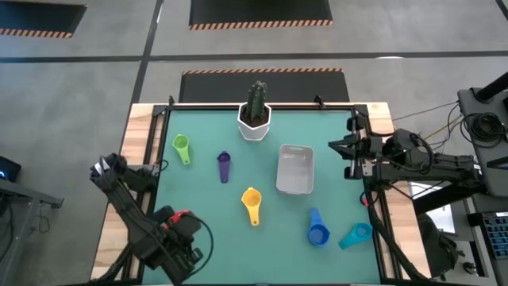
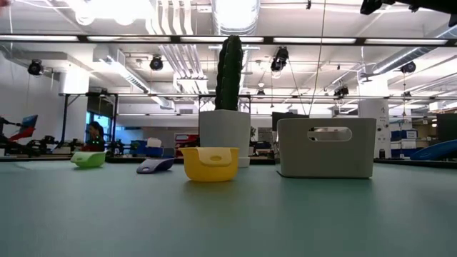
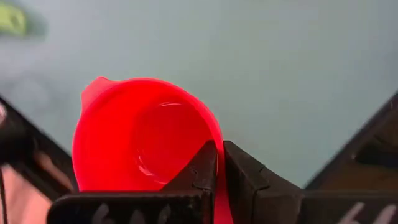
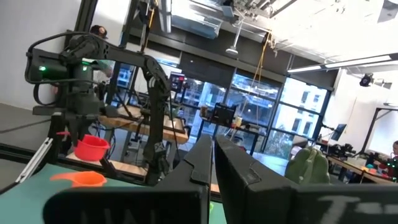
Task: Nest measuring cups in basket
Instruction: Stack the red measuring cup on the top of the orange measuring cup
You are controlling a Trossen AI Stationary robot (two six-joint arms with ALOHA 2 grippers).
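Observation:
My left gripper (image 3: 217, 149) hangs over the table's near left corner (image 1: 176, 221), shut on the red measuring cup (image 3: 143, 134). The right wrist view also shows that red cup (image 4: 92, 148) in the air above an orange cup (image 4: 81, 178) lying on the mat. The green (image 1: 182, 148), purple (image 1: 224, 166), yellow (image 1: 252, 205), blue (image 1: 317, 228) and teal (image 1: 355, 235) cups lie apart on the mat. The grey-white basket (image 1: 295, 169) stands right of centre. My right gripper (image 1: 333, 148) waits shut, raised at the table's right edge. My left gripper pinches the red cup's handle (image 3: 220, 196) between its two fingers, right where the handle meets the bowl's rim. The fingers come from above, pointing steeply down. The cup is lifted clear of the table with its mouth up.
A white pot with a cactus (image 1: 255, 119) stands at the far edge, just left of the basket. The green mat (image 1: 206, 238) lies bare between the yellow cup and my left arm. Wooden table borders and black frame rails run along both sides.

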